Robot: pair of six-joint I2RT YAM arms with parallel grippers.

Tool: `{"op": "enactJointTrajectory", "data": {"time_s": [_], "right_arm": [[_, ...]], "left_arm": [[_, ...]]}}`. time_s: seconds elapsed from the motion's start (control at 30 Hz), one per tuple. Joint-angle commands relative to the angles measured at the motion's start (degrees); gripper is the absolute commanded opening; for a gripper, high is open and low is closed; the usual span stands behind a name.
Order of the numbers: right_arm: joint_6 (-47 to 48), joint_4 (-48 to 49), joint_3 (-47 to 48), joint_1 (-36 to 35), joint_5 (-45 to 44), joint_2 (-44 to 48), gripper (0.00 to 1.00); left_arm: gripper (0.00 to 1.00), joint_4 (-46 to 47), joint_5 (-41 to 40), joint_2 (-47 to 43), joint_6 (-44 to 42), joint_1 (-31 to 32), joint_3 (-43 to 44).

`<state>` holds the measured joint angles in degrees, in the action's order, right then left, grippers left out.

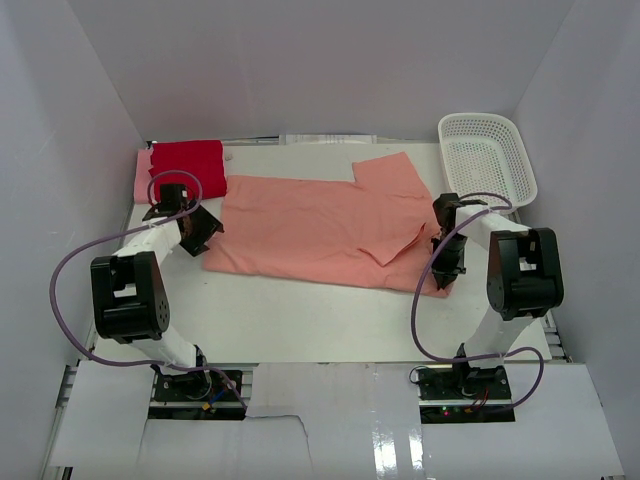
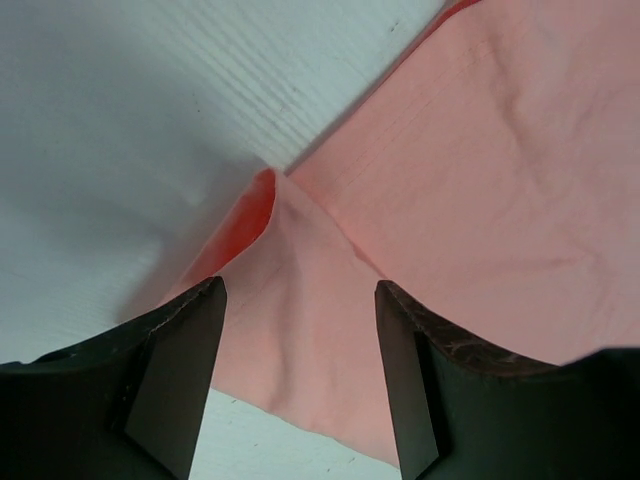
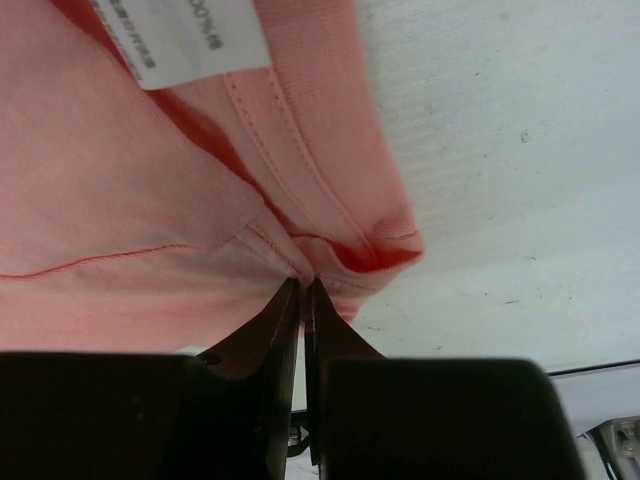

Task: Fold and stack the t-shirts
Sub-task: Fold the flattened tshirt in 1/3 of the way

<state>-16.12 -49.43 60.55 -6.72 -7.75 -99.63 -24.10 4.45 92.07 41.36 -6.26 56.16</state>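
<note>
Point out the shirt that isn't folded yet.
The salmon shirt, spread out flat in the middle. The red shirt at the far left is already a folded block, lying on a pink shirt.

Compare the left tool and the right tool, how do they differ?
The left tool is open over a corner of the salmon t-shirt; the right tool is shut, pinching that shirt's shoulder. The left tool sits at the shirt's left edge near the folded red shirt; the right tool sits at its right edge, nearer the white basket. Both are black.
</note>
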Motion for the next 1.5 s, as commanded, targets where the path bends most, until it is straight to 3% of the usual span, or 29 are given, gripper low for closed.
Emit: {"op": "enactJointTrajectory", "data": {"time_s": [0.0,0.47,0.97,1.2,1.33,1.37,1.4,1.47], "right_arm": [[-0.23,-1.99,2.29,0.22,-3.67,-0.56,0.08],[-0.67,-5.50,3.60,0.22,-12.55,-1.79,0.08],[0.21,-4.54,4.48,0.22,-10.09,-1.26,0.08],[0.47,-4.36,4.66,0.22,-9.57,-1.53,0.08],[0.39,-4.36,4.75,0.22,-9.57,-1.44,0.08],[0.47,-4.36,4.84,0.22,-9.39,-1.35,0.08],[0.47,-4.27,4.75,0.22,-9.48,-1.35,0.08],[0.47,-4.27,4.66,0.22,-9.22,-1.26,0.08]], "left_arm": [[0.72,-1.48,-1.11,-0.31,-0.93,0.20,2.81],[0.72,-2.53,1.08,-3.47,-2.25,0.20,-0.35],[0.68,-5.00,4.34,-13.58,0.65,0.37,-10.54],[0.65,-3.33,4.16,-9.02,0.29,0.55,-11.25],[0.55,-1.48,4.17,-7.88,0.74,0.99,-11.86],[0.44,-1.39,3.64,-7.09,0.74,0.99,-11.78],[0.40,-1.22,3.38,-6.65,0.74,0.90,-11.78],[0.39,-1.13,2.67,-4.98,0.82,0.99,-11.51]]}}
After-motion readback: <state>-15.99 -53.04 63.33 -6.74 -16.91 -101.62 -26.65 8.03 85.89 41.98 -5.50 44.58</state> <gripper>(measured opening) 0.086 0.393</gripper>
